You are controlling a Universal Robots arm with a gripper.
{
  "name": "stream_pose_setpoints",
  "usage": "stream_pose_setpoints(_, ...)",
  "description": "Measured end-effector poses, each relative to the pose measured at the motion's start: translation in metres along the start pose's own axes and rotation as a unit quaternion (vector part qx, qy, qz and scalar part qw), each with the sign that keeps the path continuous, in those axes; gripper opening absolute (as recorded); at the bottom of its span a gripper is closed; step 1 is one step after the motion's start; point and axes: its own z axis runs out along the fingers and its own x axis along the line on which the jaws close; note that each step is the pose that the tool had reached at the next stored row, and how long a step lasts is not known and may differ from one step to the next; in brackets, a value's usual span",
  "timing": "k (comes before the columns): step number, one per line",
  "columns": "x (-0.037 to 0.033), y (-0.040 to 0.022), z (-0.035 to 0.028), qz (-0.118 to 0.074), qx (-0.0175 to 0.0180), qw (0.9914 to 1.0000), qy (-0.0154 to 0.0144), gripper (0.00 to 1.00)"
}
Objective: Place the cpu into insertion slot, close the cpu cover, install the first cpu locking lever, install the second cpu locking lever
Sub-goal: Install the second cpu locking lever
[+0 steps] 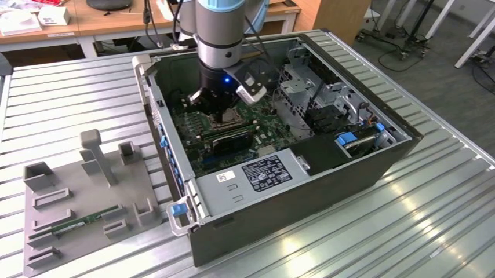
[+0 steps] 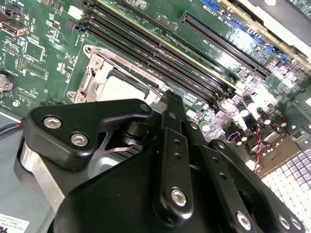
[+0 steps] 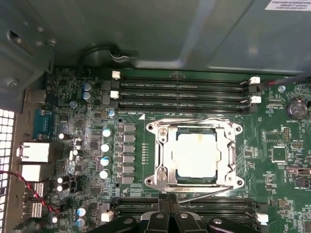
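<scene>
Black links of my end effector (image 3: 167,216) hang just above the socket's near edge, fingers pressed together and pinching nothing that I can see. One cpu (image 3: 197,155) sits in the slot with the one cpu cover (image 3: 163,155) closed flat around it. I judge the levers are in hand: two wire levers (image 3: 204,194) flank the cover, the near one apparently unlatched and needing a downward push.

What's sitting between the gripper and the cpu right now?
In the first wrist view, a thin metal lever and the cpu cover frame's near edge lie between the gripper and the cpu.
</scene>
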Motion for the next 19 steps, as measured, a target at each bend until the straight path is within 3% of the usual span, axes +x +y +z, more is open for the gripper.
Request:
stream_pose_setpoints(6, 0.0027, -0.0001, 0.0030, 0.000, -0.0002, 1.00000, -0.0001, 0.11)
stream_pose_setpoints(13, 0.0047, -0.0011, 0.0128, 0.000, -0.0002, 1.00000, -0.0001, 0.11)
stream_pose_setpoints(19, 0.0063, -0.0016, 0.0176, 0.000, -0.0002, 1.00000, -0.0001, 0.11)
